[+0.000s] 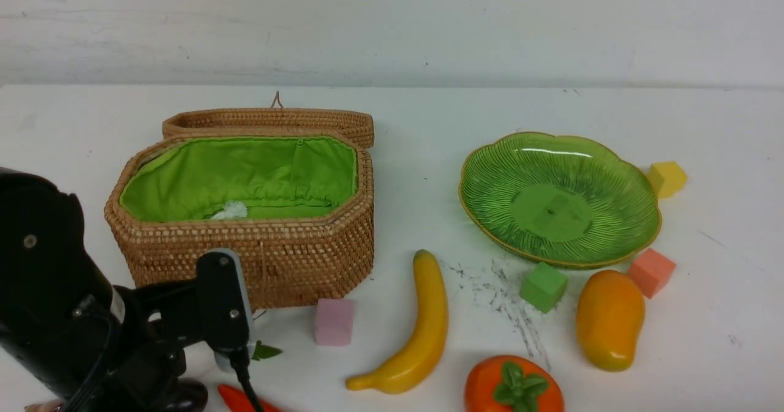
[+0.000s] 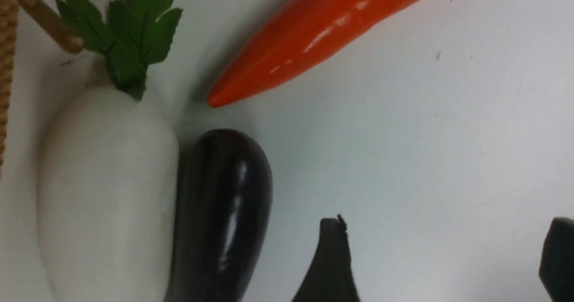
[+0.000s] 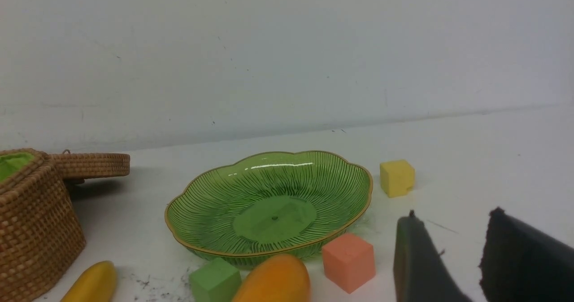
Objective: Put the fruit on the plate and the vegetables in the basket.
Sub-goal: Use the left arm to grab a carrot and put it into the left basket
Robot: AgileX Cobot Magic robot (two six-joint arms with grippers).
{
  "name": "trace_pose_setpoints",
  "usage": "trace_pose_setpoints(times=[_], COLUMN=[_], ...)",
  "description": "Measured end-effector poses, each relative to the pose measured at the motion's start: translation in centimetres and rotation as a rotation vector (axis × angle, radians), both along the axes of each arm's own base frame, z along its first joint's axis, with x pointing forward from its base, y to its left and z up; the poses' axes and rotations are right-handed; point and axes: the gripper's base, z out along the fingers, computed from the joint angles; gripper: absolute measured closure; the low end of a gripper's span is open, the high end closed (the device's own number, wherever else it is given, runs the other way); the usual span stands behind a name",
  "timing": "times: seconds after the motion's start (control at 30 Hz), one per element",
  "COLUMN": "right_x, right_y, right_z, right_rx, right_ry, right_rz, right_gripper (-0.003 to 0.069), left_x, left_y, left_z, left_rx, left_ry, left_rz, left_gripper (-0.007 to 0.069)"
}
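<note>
The white radish (image 2: 107, 194) and the dark purple eggplant (image 2: 224, 212) lie side by side on the table, touching. The red pointed vegetable (image 2: 314, 32) lies just beyond them. My left gripper (image 2: 448, 223) is open beside the purple eggplant, with only bare table between its fingers. The basket (image 1: 245, 216) stands open at the left, its lid folded back. The green plate (image 1: 557, 198) at the right holds nothing. Banana (image 1: 416, 326), mango (image 1: 609, 320) and orange-red fruit (image 1: 513, 386) lie on the table in front. My right gripper (image 3: 453, 216) is open and empty, well short of the plate (image 3: 269, 203).
Foam cubes lie about: pink (image 1: 334, 321) by the basket's front, green (image 1: 543, 286) and salmon (image 1: 652, 272) against the plate's near rim, yellow (image 1: 667, 178) at its right. A small white tuft (image 1: 231, 210) shows inside the basket. My left arm (image 1: 55, 314) fills the lower left.
</note>
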Motion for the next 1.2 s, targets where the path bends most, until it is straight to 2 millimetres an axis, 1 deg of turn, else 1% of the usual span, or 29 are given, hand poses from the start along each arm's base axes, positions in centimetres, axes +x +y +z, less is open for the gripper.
trace_pose_setpoints(times=[0.23, 0.4, 0.5, 0.63, 0.7, 0.77, 0.8, 0.9, 1.03, 1.2], right_x=[0.0, 0.0, 0.0, 0.0, 0.0, 0.0, 0.0, 0.0, 0.0, 0.0], right_y=[0.0, 0.0, 0.0, 0.0, 0.0, 0.0, 0.0, 0.0, 0.0, 0.0], right_z=[0.0, 0.0, 0.0, 0.0, 0.0, 0.0, 0.0, 0.0, 0.0, 0.0], right_rx=[0.0, 0.0, -0.001, -0.001, -0.001, -0.001, -0.001, -0.001, -0.001, -0.001], right_ry=[0.0, 0.0, 0.0, 0.0, 0.0, 0.0, 0.0, 0.0, 0.0, 0.0], right_rz=[0.0, 0.0, 0.0, 0.0, 0.0, 0.0, 0.0, 0.0, 0.0, 0.0], right_gripper=[0.0414, 0.0414, 0.0414, 0.0414, 0.0414, 0.0414, 0.0414, 0.0414, 0.0414, 0.0414], left_x=[1.1, 1.1, 0.8, 0.5, 0.6, 0.7, 0.6, 0.7, 1.2, 1.8], left_y=[-0.2, -0.5, -1.2, -2.8, -3.2, -4.4, -4.6, -6.1, -6.9, -7.8], left_z=[-0.3, -0.4, -0.5, -1.1, -1.4, -2.0, -2.0, -2.8, -3.9, -6.2], left_rx=[-0.001, 0.011, 0.047, 0.139, 0.154, 0.154, 0.153, 0.134, 0.122, 0.108], left_ry=[-0.078, -0.088, -0.107, -0.146, -0.158, -0.182, -0.185, -0.211, -0.215, -0.155], left_rz=[-0.005, -0.034, -0.125, -0.294, -0.325, -0.384, -0.393, -0.466, -0.488, -0.488], left_gripper=[0.0052, 0.0052, 0.005, 0.005, 0.005, 0.005, 0.005, 0.005, 0.005, 0.005])
